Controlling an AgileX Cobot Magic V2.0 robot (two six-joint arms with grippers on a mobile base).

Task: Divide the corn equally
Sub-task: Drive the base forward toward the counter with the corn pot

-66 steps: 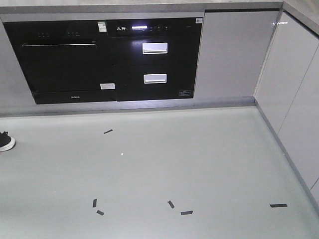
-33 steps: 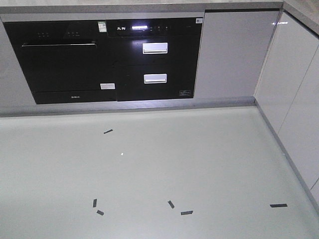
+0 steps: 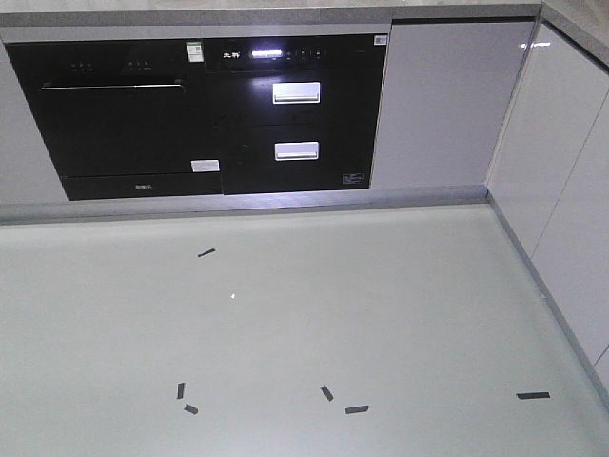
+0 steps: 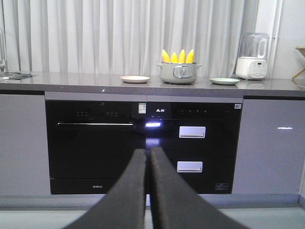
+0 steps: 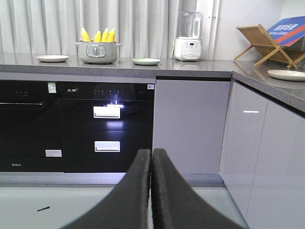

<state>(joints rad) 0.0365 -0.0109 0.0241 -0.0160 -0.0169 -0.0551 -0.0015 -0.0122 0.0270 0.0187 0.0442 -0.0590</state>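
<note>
Appliance fronts [image 4: 95, 148]: black glass, high gloss, glare under the lit panel; drawer handles [image 4: 192, 132] pale and metal-looking; cabinet doors [image 5: 190, 124] light grey, lacquer-glossy, carrying reflections. Countertop [image 4: 95, 87]: grey, stone-like, smooth with a dull sheen; pot [image 4: 167, 74] grey, satin finish; corn [image 4: 182, 56] yellow, bumpy kernel surface; curtain [image 4: 86, 33] white cloth, matt, pleated; rack [image 5: 261, 42] bare wood. Floor [image 3: 381, 305]: pale, smooth, semi-matt, with matt black tape strips [image 3: 533, 394]; left gripper [image 4: 148, 150] and right gripper [image 5: 151, 150] matt black, plastic-looking.
</note>
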